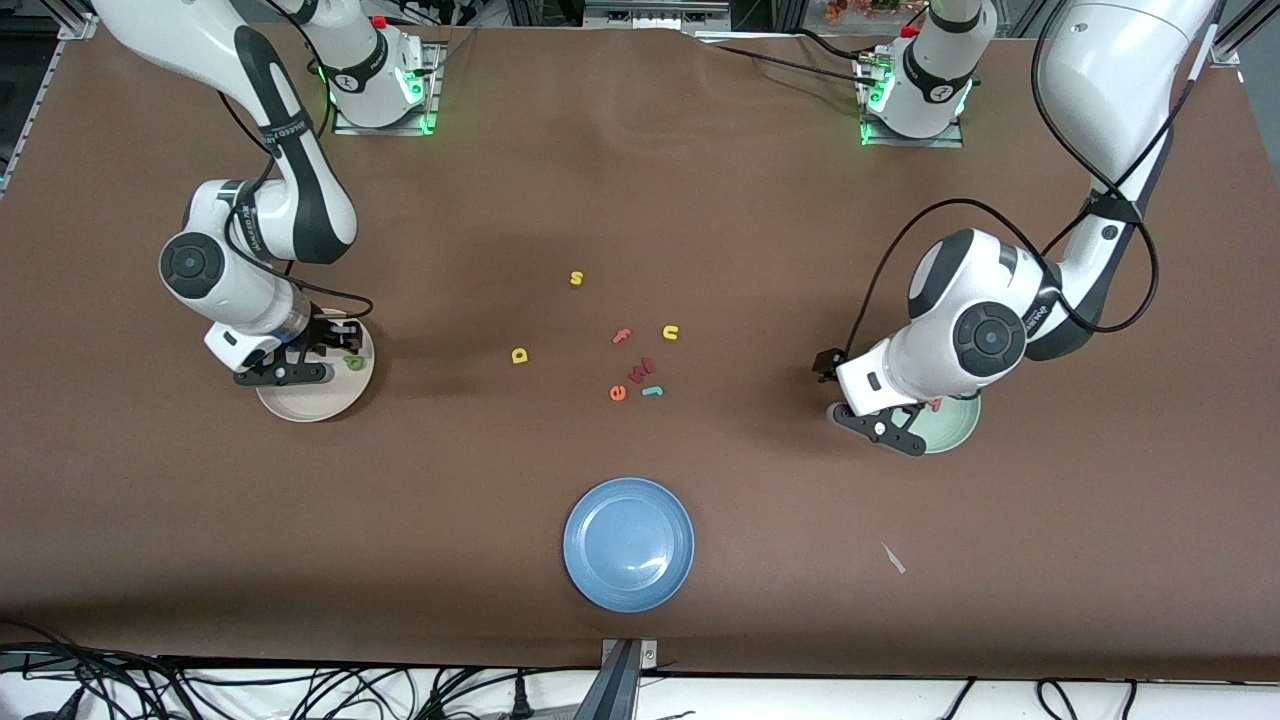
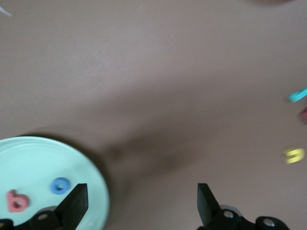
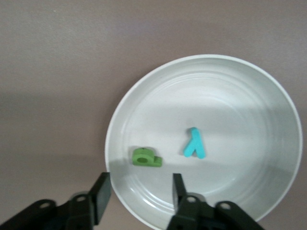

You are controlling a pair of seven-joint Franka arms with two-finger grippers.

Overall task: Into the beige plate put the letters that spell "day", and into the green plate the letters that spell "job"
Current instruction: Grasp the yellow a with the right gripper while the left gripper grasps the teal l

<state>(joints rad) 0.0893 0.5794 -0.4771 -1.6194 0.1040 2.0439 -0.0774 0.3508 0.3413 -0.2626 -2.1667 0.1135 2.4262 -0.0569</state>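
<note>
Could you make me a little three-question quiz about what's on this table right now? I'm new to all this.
1. True or false: the blue ring "o" lies in the blue plate.
2. Which two letters lie in the beige plate?
A. teal "y" and olive-green letter
B. yellow "s" and orange "e"
3. Fill in: the left end effector hangs over the rim of the ___ plate.

Key: 1 false; 2 A; 3 green.
</note>
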